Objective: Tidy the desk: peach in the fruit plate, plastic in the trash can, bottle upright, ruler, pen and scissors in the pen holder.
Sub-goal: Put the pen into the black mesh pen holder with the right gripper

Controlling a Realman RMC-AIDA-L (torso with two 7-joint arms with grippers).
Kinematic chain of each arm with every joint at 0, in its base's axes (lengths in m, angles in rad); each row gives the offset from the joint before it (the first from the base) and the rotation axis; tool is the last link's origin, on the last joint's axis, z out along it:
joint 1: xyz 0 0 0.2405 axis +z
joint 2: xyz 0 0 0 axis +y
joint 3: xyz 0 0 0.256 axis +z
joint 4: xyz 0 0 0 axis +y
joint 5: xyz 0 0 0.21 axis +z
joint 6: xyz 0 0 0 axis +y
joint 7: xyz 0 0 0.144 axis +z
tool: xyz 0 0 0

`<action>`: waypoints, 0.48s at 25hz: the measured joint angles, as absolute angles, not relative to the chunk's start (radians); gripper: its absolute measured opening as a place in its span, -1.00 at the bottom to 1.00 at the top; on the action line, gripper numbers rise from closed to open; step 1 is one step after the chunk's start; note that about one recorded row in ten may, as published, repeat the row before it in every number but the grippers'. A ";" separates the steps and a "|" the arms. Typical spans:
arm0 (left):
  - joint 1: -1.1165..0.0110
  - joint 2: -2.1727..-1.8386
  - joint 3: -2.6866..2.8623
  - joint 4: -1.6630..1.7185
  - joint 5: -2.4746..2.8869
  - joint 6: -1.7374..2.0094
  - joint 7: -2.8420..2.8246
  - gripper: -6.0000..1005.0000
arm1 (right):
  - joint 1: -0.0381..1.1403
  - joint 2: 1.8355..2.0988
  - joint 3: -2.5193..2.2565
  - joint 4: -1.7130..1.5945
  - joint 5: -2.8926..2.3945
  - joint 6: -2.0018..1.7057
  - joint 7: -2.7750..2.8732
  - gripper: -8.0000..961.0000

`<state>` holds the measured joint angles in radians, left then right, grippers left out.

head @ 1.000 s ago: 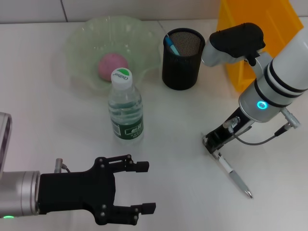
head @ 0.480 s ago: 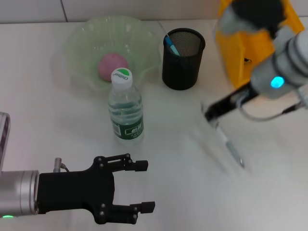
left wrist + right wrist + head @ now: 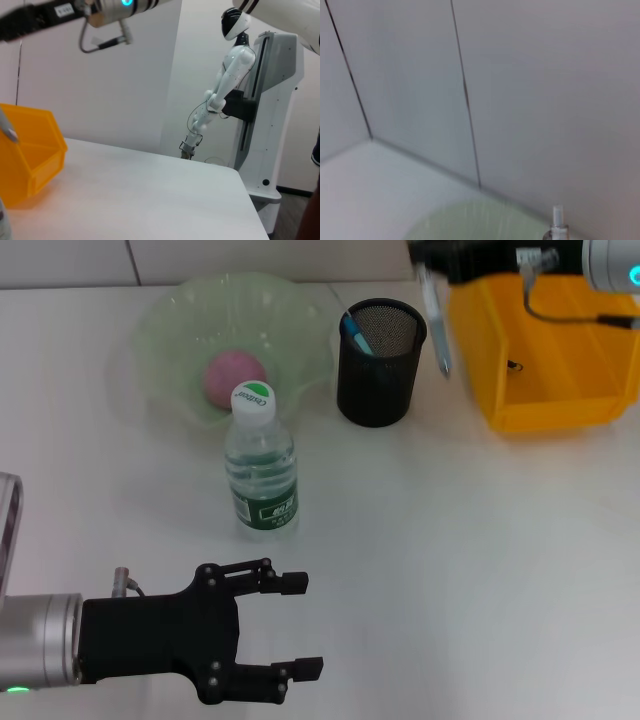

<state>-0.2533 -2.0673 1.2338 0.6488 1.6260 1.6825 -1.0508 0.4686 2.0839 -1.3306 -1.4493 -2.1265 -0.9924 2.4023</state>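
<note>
My right gripper (image 3: 430, 262) is raised at the back of the desk (image 3: 480, 560), shut on the silver pen (image 3: 436, 325). The pen hangs tip-down just right of the black mesh pen holder (image 3: 380, 370). The blue-handled scissors (image 3: 355, 332) stand in the holder. In the green fruit plate (image 3: 180, 330) lies the pink peach (image 3: 235, 378). The bottle (image 3: 262, 465) stands upright in front of the plate. Right of the holder is the yellow trash can (image 3: 545, 350). My left gripper (image 3: 300, 625) rests open near the front edge, holding nothing. The ruler and the plastic are out of view.
The left wrist view shows the trash can (image 3: 27, 155) on the desk (image 3: 150, 200), and another white robot (image 3: 225, 85) on a stand beyond the desk's edge. A tiled wall fills the right wrist view, with the fruit plate's rim (image 3: 470, 220) low in it.
The right arm has lifted the pen off the desk and carried it up and back, from the front right to beside the pen holder. The left arm has not moved.
</note>
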 joint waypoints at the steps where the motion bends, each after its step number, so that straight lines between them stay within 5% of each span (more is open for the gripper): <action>1: -0.253 -2.067 1.234 0.649 1.626 1.682 -1.051 0.62 | 0.468 2.084 -1.334 -1.414 -2.072 -0.943 2.333 -0.73; 12: -0.255 -2.068 1.229 0.649 1.626 1.686 -1.045 0.62 | 0.562 2.081 -1.324 -0.881 -1.137 -0.744 1.349 -0.73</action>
<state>-0.2546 -2.0678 1.2290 0.6487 1.6259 1.6861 -1.0453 0.5617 2.0813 -1.3236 -0.8810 -1.1368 -0.7443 1.3493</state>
